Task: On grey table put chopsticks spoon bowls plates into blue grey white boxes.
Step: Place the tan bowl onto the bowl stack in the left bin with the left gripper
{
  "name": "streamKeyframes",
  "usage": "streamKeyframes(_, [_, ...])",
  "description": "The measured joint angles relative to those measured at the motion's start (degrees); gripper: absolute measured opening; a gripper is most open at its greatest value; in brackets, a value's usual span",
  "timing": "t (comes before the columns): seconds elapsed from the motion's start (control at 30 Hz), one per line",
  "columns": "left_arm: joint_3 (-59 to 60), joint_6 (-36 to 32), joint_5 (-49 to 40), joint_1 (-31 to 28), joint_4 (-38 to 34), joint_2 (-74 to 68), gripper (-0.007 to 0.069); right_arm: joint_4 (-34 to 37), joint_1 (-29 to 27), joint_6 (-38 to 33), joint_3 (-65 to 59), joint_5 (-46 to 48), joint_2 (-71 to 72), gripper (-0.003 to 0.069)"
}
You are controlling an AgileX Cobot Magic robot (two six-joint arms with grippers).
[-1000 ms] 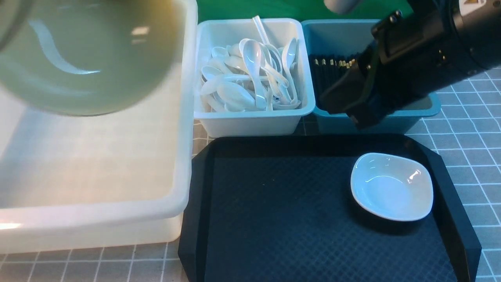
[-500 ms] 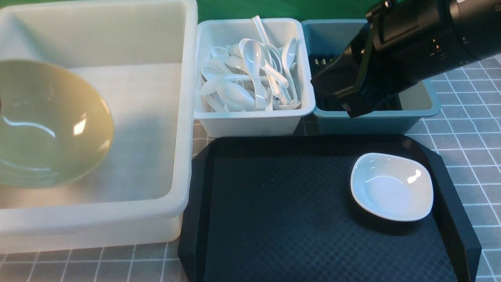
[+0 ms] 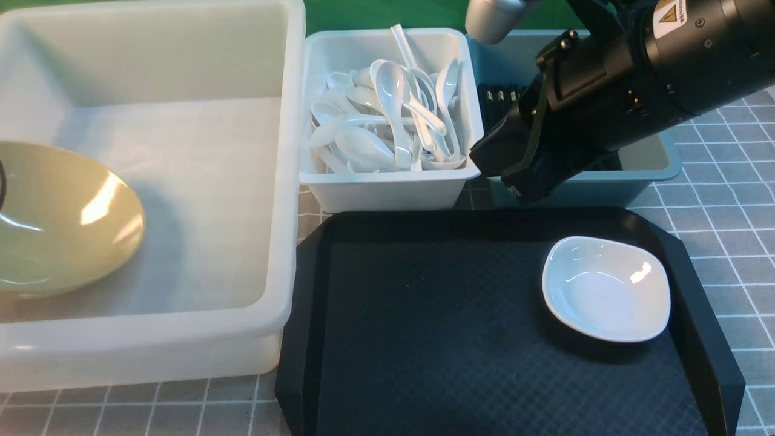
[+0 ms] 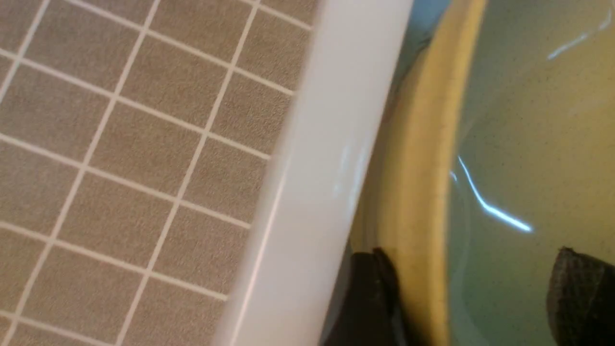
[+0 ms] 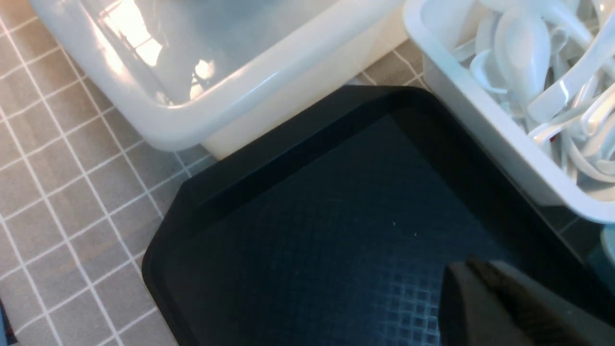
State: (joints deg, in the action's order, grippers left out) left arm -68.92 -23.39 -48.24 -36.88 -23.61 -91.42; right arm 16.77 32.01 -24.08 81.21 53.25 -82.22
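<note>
The olive-yellow bowl (image 3: 60,218) lies tilted in the large translucent white box (image 3: 284,181), at its left side. In the left wrist view my left gripper (image 4: 475,293) is open astride the bowl's (image 4: 528,120) rim: one finger (image 4: 372,288) sits outside it by the box wall, the other stands apart inside. My right gripper (image 3: 514,175) is shut and empty above the tray's far edge, in front of the teal-blue box (image 3: 642,175). The small white plate (image 3: 605,289) rests on the black tray. Several spoons (image 3: 387,115) fill the small white box (image 3: 393,175). Chopsticks (image 3: 499,97) lie in the teal box.
The black diamond-textured tray (image 3: 424,333) lies on the grey table (image 3: 726,200), right of the large box and in front of the two small boxes. My right arm covers much of the teal box. A green backdrop stands behind the boxes.
The bowl came down from above the large box and now rests inside it at the left. My left jaws have parted off its rim. The right arm shifted slightly.
</note>
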Motion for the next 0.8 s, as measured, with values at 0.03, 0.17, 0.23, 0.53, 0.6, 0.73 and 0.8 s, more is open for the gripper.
streamKeyframes(0.03, [-0.06, 1.38, -0.36, 0.48, 1.33, 0.28, 0.0509, 0.0, 0.0, -0.25, 0.0, -0.03, 0.0, 0.0045])
streamKeyframes(0.17, [-0.37, 4.05, -0.99, 2.36, 5.01, 0.35, 0.055, 0.0, 0.0, -0.88, 0.0, 0.17, 0.0, 0.0045])
streamKeyframes(0.23, [-0.36, 6.39, -1.73, 3.21, 7.35, 0.07, 0.0546, 0.0, 0.0, -1.02, 0.0, 0.4, 0.0, 0.0045])
streamKeyframes(0.53, [-0.36, 15.21, -7.36, 7.09, 15.01, -2.63, 0.0316, 0.0, 0.0, -1.06, 0.0, 0.58, 0.0, 0.0045])
streamKeyframes(0.6, [-0.36, 15.6, -7.82, 8.76, 15.41, -3.03, 0.0198, 0.0, 0.0, -1.06, 0.0, 0.58, 0.0, 0.0045])
streamKeyframes(0.73, [-0.36, 15.9, -6.88, 9.51, 16.24, -3.14, 0.0116, 0.0, 0.0, -1.06, 0.0, 1.02, 0.0, 0.0045])
streamKeyframes(0.8, [-0.36, 15.9, -7.08, 9.53, 17.08, -3.14, 0.0121, 0.0, 0.0, -1.08, 0.0, 1.07, 0.0, 0.0045])
